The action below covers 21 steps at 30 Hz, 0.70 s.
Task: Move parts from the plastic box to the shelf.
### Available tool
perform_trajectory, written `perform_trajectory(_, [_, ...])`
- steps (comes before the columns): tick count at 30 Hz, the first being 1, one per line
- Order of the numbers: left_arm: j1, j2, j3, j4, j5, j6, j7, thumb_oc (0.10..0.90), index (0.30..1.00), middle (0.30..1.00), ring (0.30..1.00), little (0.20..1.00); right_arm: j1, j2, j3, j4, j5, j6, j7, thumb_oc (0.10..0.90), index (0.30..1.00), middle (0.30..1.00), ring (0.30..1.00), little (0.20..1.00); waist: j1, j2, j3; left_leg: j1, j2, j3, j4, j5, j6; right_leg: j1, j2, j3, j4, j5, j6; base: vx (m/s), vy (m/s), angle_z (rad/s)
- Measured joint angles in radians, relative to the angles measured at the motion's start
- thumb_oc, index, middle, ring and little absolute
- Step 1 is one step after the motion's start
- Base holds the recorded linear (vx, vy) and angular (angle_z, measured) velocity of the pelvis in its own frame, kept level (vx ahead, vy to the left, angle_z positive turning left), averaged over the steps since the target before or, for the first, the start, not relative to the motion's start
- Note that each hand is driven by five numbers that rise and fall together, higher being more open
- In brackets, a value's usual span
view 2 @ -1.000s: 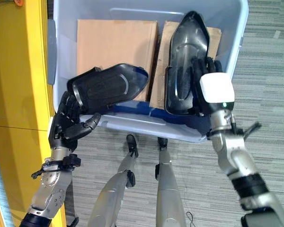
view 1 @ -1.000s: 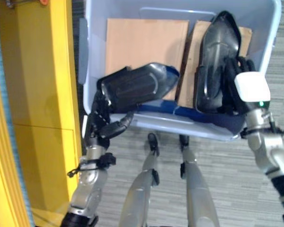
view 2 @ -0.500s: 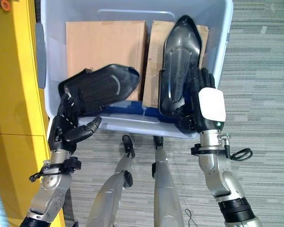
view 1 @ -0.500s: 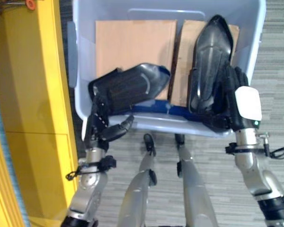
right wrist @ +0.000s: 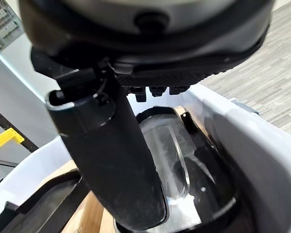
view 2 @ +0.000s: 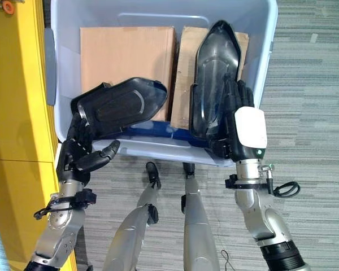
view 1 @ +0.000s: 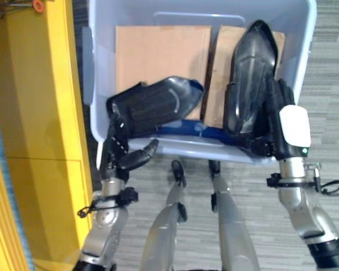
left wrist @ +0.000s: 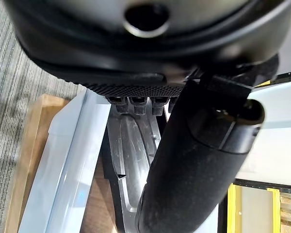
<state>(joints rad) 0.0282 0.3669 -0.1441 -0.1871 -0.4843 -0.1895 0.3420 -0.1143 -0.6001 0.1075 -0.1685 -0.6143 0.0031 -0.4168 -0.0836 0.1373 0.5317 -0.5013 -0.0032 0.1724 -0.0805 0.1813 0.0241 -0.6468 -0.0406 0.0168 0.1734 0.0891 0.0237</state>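
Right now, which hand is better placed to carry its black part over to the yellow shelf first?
The left hand, probably. It is open beside the left black part at the plastic box wall next to the yellow shelf. The right hand, with the right black part, is on the far side.

Bright, even indoor light, soft shadows. Glare streaks on glossy black parts point(view 2: 214, 79) & box rim point(view 1: 175, 148). Wrist views: close hand point(left wrist: 199, 160) blurred, bg sharper.
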Motion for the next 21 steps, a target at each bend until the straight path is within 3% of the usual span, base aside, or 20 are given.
perform_trajectory(13, [0.034, 0.001, 0.000, -0.022, 0.000, 0.000, 0.003, 0.900, 1.000, 1.000, 1.000, 1.000, 0.034, 0.005, 0.066, -0.009, 0.029, -0.019, 0.011, 0.900, 1.000, 1.000, 1.000, 1.000, 0.000, -0.005, 0.003, 0.016, 0.000, -0.004, 0.000, -0.004, 0.001, 0.017, -0.001, -0.002, -0.002, 0.000, 0.000, 0.00, 0.000, 0.00])
perform_trajectory(21, [0.028, 0.001, 0.000, -0.017, 0.000, 0.000, 0.004, 0.900, 1.000, 1.000, 1.000, 1.000, -0.045, 0.005, 0.085, 0.086, 0.017, 0.000, 0.009, 0.900, 1.000, 1.000, 1.000, 1.000, 0.000, -0.005, 0.003, 0.016, 0.000, -0.002, 0.000, -0.003, 0.001, 0.018, -0.001, -0.002, -0.005, 0.000, 0.000, 0.00, 0.000, 0.00])
